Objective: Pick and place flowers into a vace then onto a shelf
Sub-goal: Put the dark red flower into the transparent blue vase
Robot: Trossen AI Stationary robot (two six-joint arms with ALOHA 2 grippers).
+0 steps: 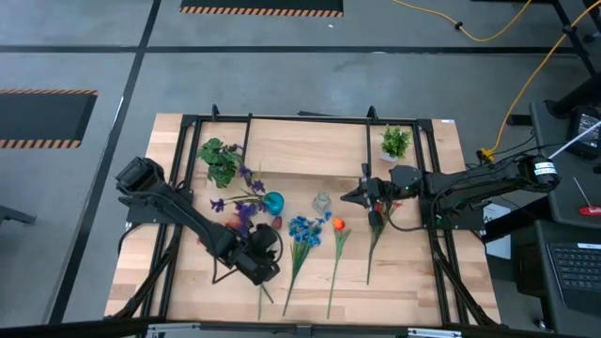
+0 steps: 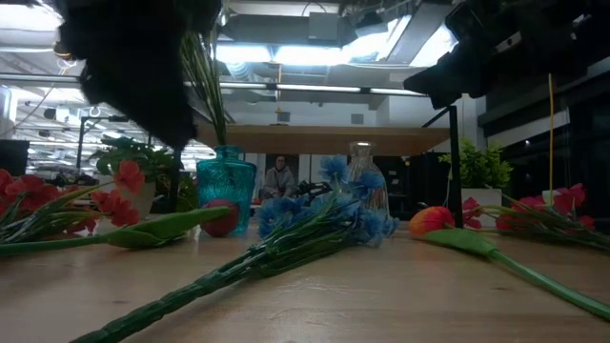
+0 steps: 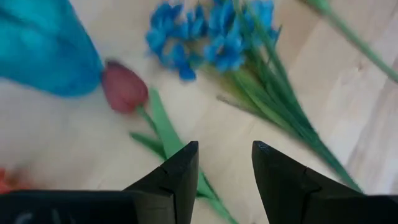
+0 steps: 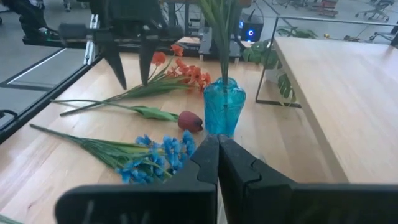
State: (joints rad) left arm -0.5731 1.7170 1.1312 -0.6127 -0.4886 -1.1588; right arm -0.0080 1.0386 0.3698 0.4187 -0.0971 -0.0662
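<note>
On the wooden desk lay several flowers: a blue spray, an orange bud and a red tulip just beside the teal vase, which held purple blooms in front of the shelf. The left gripper hovered with jaws open over the tulip's stem. The right gripper, jaws closed and empty, hung near the glass vase.

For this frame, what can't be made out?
- Blue vase mouth: left wrist view, out of frame.
- Clear vase: high view, too small to tell its contents.
- Red tulip stem end: left wrist view, passes behind the left hand.
</note>
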